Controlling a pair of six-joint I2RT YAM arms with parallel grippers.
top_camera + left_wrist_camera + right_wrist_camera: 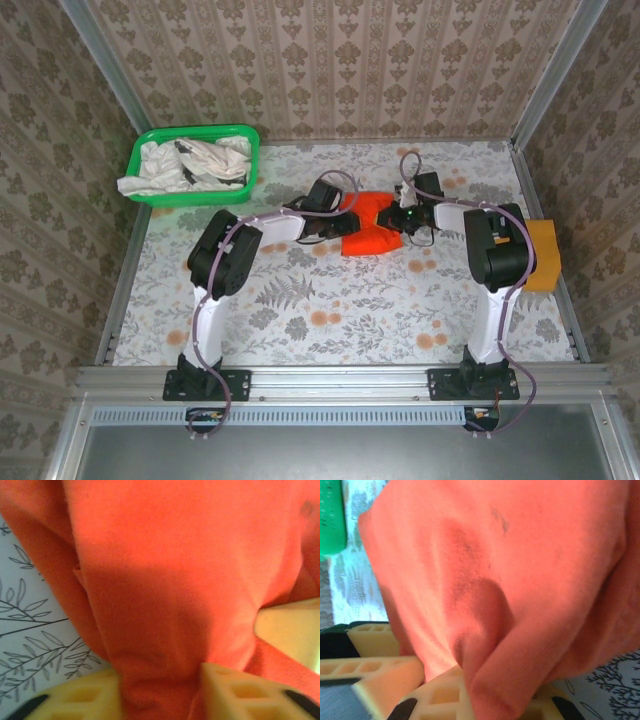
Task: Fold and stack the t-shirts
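Observation:
The bright orange-red t-shirt (372,232) lies bunched on the flowered table at mid-back, between my two grippers. At the shirt's left edge, my left gripper (335,222) is opening to let go of a gathered fold of orange cloth (165,605) between its yellow fingers (235,695). My right gripper (412,218) is at the shirt's right edge, shut on a thick fold of the same cloth (510,630). Off-white t-shirts (190,165) are heaped in the green basket (243,133). A mustard yellow t-shirt (543,255) lies folded at the table's right edge.
The green basket stands at the back left corner, against the patterned wall. Metal rails (330,378) frame the table, and both arm bases sit at the near edge. The table's front half (340,310) is bare flowered cloth.

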